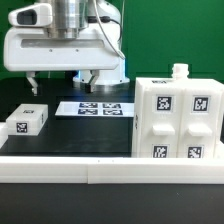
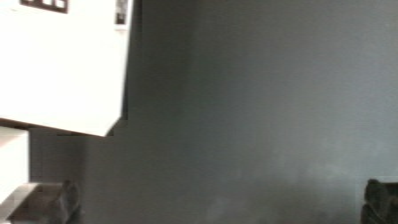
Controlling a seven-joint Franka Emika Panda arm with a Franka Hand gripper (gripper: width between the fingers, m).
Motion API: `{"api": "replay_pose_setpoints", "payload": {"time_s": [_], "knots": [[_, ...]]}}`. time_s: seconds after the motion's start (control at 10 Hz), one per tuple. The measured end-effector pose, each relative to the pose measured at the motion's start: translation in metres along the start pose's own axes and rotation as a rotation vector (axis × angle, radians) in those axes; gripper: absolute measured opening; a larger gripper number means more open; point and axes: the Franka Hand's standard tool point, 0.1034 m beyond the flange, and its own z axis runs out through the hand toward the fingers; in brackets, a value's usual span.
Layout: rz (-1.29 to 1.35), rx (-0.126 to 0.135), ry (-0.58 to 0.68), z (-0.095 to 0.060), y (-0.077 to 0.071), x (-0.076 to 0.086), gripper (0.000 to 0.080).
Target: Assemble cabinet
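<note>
The cabinet [image 1: 178, 115] is a large white box with black-and-white tags and tagged panels on its face. It stands on the black table at the exterior view's right, with a small white knob on top. My gripper [image 1: 60, 84] hangs high over the back of the table, to the exterior view's left of the cabinet and clear of it. In the wrist view the gripper [image 2: 210, 200] is open, its fingertips [image 2: 39, 200] wide apart with only dark table between them. A white tagged surface [image 2: 63, 65] fills one corner of that view; I cannot tell which part it is.
A small white tagged block [image 1: 27, 122] lies at the exterior view's left. The marker board [image 1: 95, 108] lies flat behind the table's middle. A white rail [image 1: 110, 170] runs along the front edge. The white robot base stands at the back.
</note>
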Motion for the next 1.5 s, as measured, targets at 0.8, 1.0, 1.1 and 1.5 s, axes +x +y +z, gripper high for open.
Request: {"api": "replay_pose_setpoints", "payload": {"time_s": [0.8,1.0,1.1,1.5], "knots": [[0.043,-0.006,-0.032,0.02,0.058,-0.038,0.0797],[0.041,-0.004,-0.041,0.026,0.057,-0.041,0.0797],[0.041,-0.005,-0.044,0.029,0.057,-0.043,0.0797],[0.035,-0.018,-0.055,0.053,0.057,-0.052,0.0797]]}}
